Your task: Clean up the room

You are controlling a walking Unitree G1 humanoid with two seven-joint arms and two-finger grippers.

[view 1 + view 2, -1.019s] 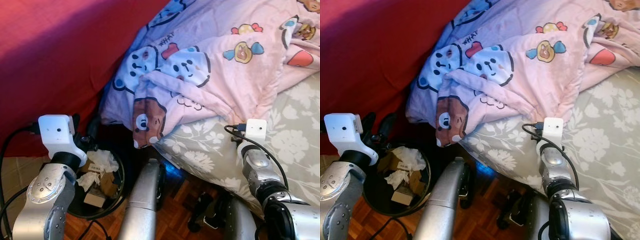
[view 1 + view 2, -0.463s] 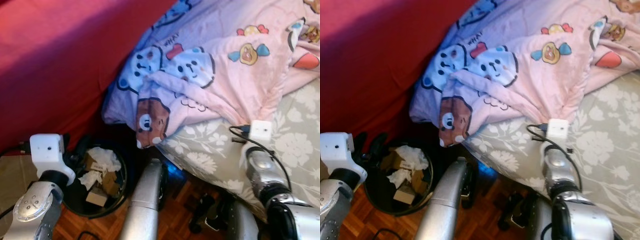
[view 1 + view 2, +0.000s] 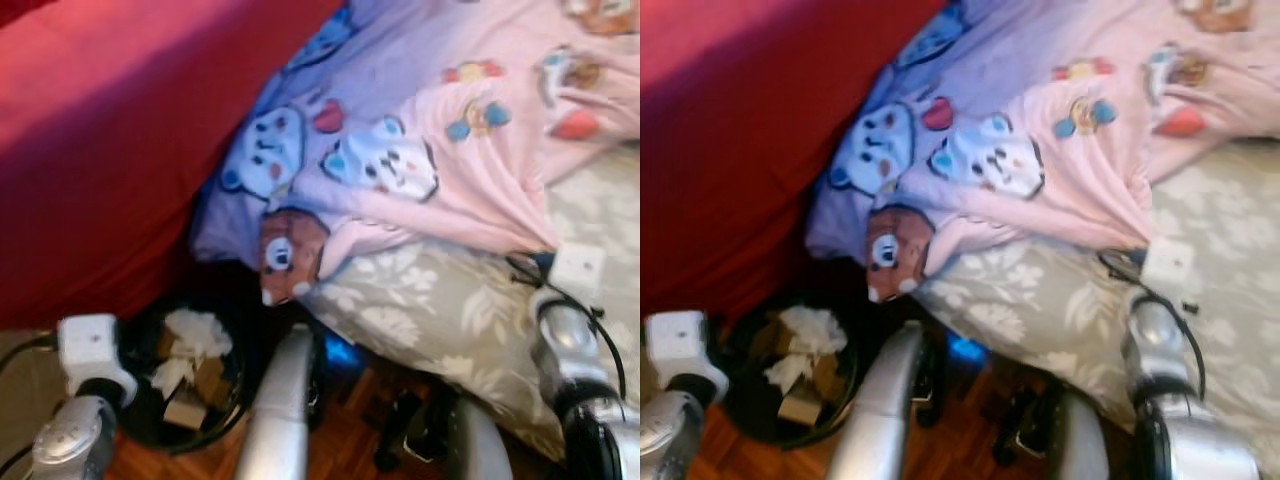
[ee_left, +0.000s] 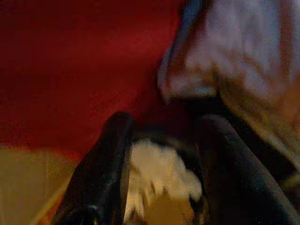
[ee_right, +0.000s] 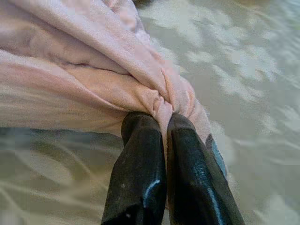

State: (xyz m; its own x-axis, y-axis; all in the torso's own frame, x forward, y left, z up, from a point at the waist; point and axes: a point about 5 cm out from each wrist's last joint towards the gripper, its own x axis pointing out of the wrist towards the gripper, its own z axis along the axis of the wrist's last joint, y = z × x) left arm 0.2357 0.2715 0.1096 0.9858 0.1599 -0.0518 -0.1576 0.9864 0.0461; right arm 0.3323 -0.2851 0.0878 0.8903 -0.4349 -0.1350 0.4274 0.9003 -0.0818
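Parquet floor (image 3: 345, 440), reddish wood, shows in a narrow strip between the robot's silver legs and the bed edge; little free room there, with dark items lying on it too blurred to name.

Left end effector (image 4: 159, 140) hangs over the black round waste bin (image 3: 225, 395), fingers apart, nothing between them. Bin holds crumpled white paper (image 3: 197, 330) and brown cardboard scraps (image 3: 190, 408). It stands in the dark gap between the red curtain (image 3: 110, 150) and the bed corner.

Right end effector (image 5: 165, 126) is clamped on a bunched fold of the pink cartoon-bear blanket (image 3: 440, 150), pinched at its lower hem where it meets the grey floral bedsheet (image 3: 420, 310). Fingers pressed together, cloth gathered tight between the tips.

Blanket covers the upper bed; one corner with a brown bear face droops over the bed edge, just above the bin.

Against one second ago: the left arm has dropped lower and nearer the frame edge; the right wrist sits further right and the pinched hem has been drawn that way. The whole view has shifted too, so the head moved.

Head views are motion-blurred; the left wrist view is dark and soft. The blanket's far reach is cut off at the frame top.
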